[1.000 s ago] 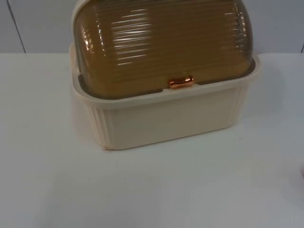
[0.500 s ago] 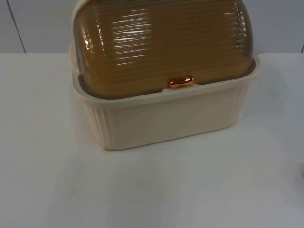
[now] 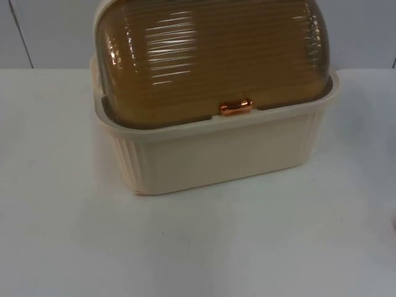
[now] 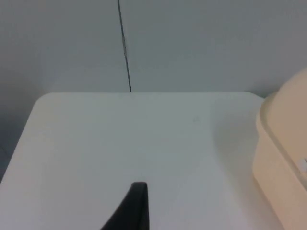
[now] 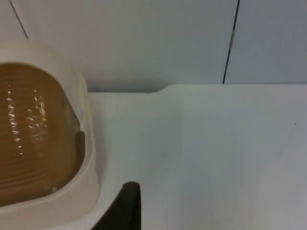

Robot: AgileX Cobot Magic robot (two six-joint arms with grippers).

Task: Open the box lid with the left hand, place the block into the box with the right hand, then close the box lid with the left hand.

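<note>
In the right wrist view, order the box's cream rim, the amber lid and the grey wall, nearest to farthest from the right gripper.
1. Cream rim, beside the right gripper.
2. Amber lid, inside that rim.
3. Grey wall, beyond the table.

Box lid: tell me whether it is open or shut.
Shut. The amber ribbed lid sits down on the cream box, its copper handle at the front rim.

Little of the robot's own body can be made out. The left pincer presents a single matte black fingertip, a slim blade that curves and narrows to a blunt, squared tip. The right pincer presents a like fingertip, equally black, smooth and unmarked, with a rounded upper end.
</note>
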